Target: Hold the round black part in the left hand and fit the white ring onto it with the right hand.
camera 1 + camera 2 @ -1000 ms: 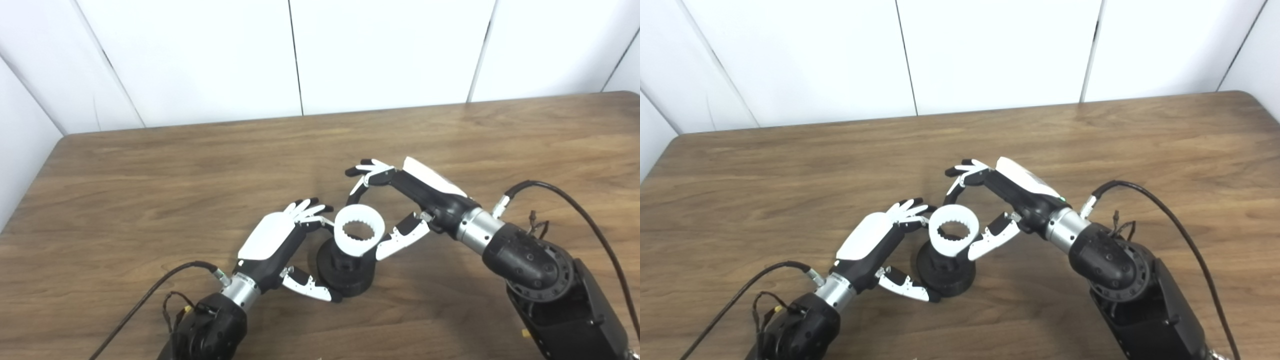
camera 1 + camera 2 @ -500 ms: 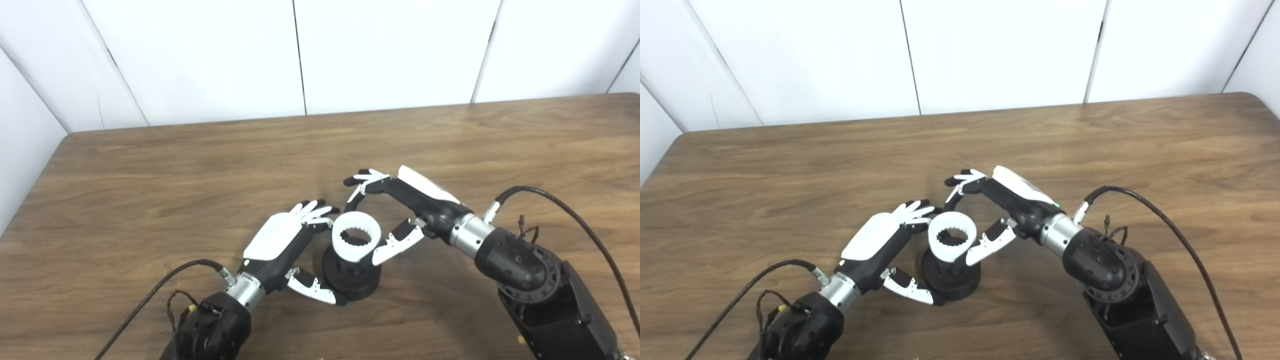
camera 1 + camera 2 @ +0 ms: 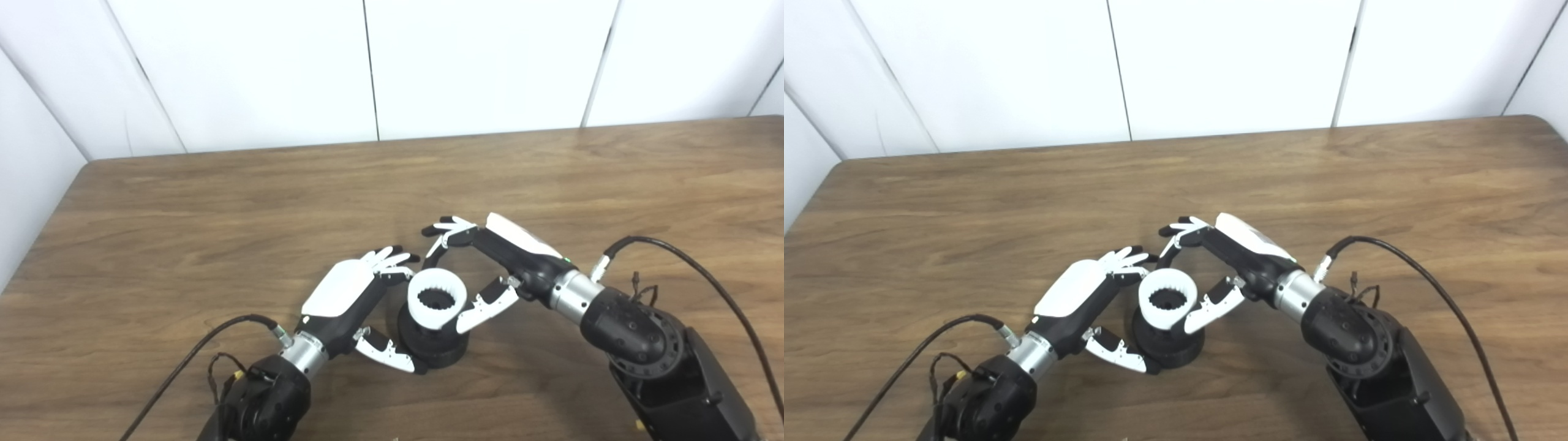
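Note:
The round black part stands on the wooden table near its front edge. My left hand is wrapped around it, fingers behind and thumb against its base at the front. The white toothed ring sits level on top of the black part, around its upper neck. My right hand holds the ring, thumb on its right side and fingers curled over behind it. The same shows in the right eye view, with the ring on the black part.
Black cables trail from both wrists over the table, one at the left and one at the right. A white panelled wall stands behind the table's far edge.
My right hand has lowered the white ring onto the top of the black part, hiding its neck. The left hand has kept its hold. The camera view has shifted slightly.

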